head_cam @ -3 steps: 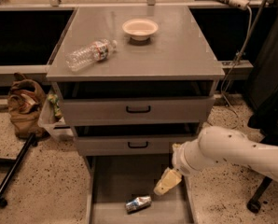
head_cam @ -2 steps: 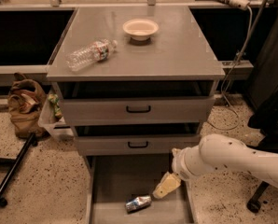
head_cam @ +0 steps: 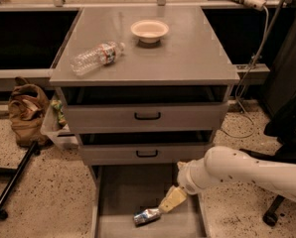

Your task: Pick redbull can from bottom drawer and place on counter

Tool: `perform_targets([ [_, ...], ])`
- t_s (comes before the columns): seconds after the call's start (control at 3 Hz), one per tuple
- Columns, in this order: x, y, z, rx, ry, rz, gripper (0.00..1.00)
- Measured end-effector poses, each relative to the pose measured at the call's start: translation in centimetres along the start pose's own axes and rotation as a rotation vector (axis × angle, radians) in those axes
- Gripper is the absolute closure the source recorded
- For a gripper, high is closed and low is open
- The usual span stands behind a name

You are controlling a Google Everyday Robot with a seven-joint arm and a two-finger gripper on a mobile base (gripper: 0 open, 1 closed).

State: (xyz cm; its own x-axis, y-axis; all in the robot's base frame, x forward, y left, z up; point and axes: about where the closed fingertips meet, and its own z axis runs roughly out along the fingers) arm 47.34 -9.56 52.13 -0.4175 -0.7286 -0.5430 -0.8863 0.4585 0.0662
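While the slim metallic redbull can (head_cam: 147,215) lay sideways on the bottom drawer's (head_cam: 119,192) flat grey floor, the pale tool (head_cam: 167,205) hung just beside it, its grip impossible to tell.

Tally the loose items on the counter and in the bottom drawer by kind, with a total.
Water bottle: 1, lying on the counter
Bowl: 1, on the counter
Redbull can: 1, lying in the bottom drawer
Total: 3
Gripper: down in that drawer, beside the can.

We see dim, warm overhead light: sheen on the flat grey counter (head_cam: 197,53), shadow in the grey bottom drawer (head_cam: 123,192) where the cream gripper (head_cam: 172,201) hangs.
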Motion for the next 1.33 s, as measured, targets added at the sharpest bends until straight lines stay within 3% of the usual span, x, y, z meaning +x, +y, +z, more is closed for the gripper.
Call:
perform_targets([
  [0.67, 3.3, -1.1, 10.5, -0.035, -0.101, 0.063, 0.00],
  [1.0, 4.7, -0.8, 14.0, -0.055, -0.146, 0.076, 0.00],
  [1.33, 4.7, 0.0, 14.9, -0.117, -0.166, 0.040, 0.00],
])
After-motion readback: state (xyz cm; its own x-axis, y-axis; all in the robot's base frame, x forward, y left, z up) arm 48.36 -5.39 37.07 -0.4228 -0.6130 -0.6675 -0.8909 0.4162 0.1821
